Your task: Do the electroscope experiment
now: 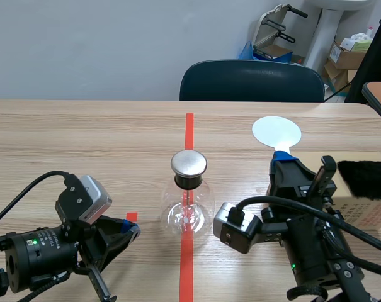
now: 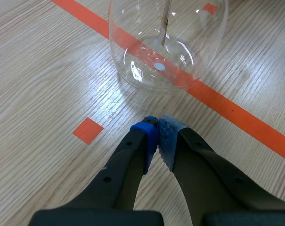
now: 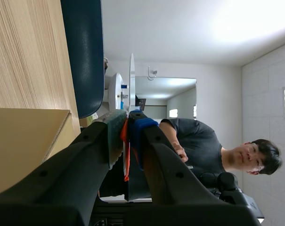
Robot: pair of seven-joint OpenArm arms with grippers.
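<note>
Left gripper: lower left of the scene view, low over the table; its blue pads meet with nothing between them.
Electroscope: centre of the scene view, upright on the orange-red tape line; a clear glass flask with a black stopper and a round metal cap.
Electroscope and left fingertips: in the left wrist view the flask stands just ahead of the closed tips, near but apart.
Right gripper: lower right of the scene view, fingers clamped on the stem of the white disc.
White disc: right of centre, beyond the right fingertips; well apart from the metal cap; edge-on in the right wrist view.
Cardboard box: right edge of the scene view, with a black furry piece on top.
Chair: top centre, behind the table.
Person: beyond the right gripper in the right wrist view.
</note>
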